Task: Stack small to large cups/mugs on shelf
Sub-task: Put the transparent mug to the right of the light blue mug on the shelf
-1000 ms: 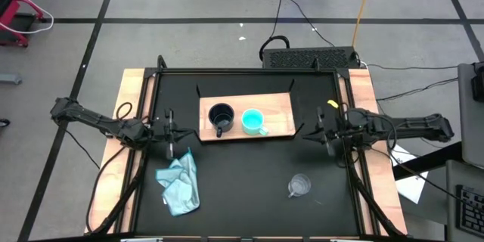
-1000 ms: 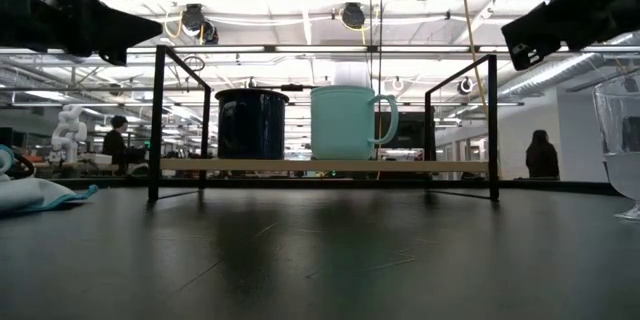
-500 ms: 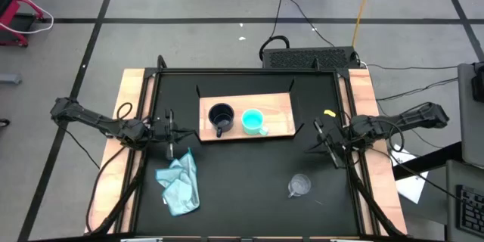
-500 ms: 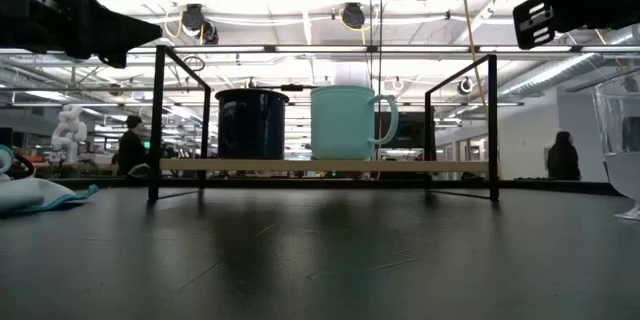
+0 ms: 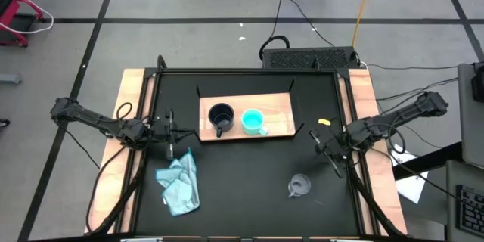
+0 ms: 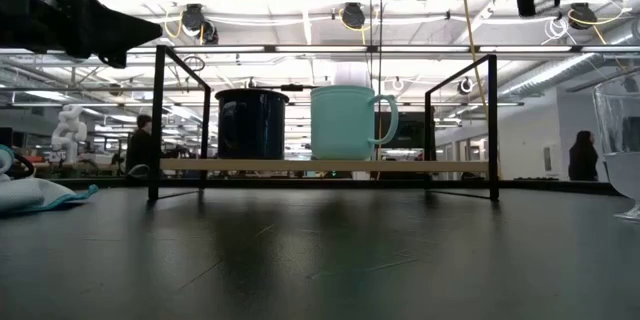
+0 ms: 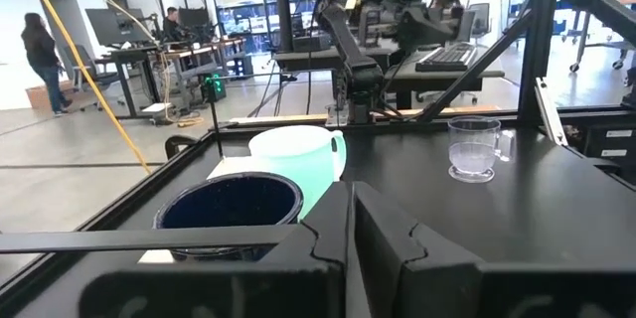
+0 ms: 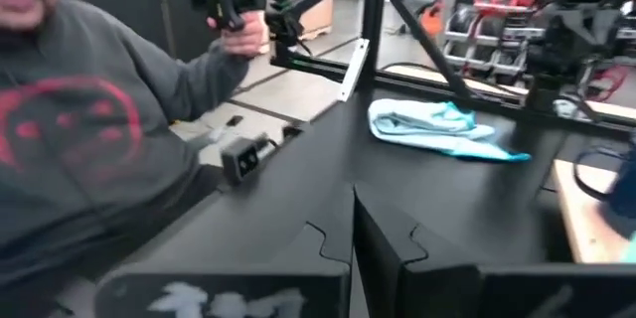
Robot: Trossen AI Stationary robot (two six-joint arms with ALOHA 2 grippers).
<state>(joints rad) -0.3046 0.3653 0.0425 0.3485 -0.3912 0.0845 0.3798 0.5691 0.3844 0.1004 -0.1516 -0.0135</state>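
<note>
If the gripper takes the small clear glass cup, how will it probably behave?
The clear glass cup looks thin-walled, so probably light and fragile. Its smooth sides may slip between fingers. It stands upright on a flat base, so tipping seems unlikely.

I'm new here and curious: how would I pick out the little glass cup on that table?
Start at the wooden shelf in the middle of the black table. The glass cup stands off it, nearer the right hand. It alone is see-through; both mugs on the shelf are coloured.

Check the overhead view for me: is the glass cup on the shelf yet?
No. The glass cup stands on the black tabletop, apart from the shelf, which holds only the dark mug and turquoise mug.
</note>
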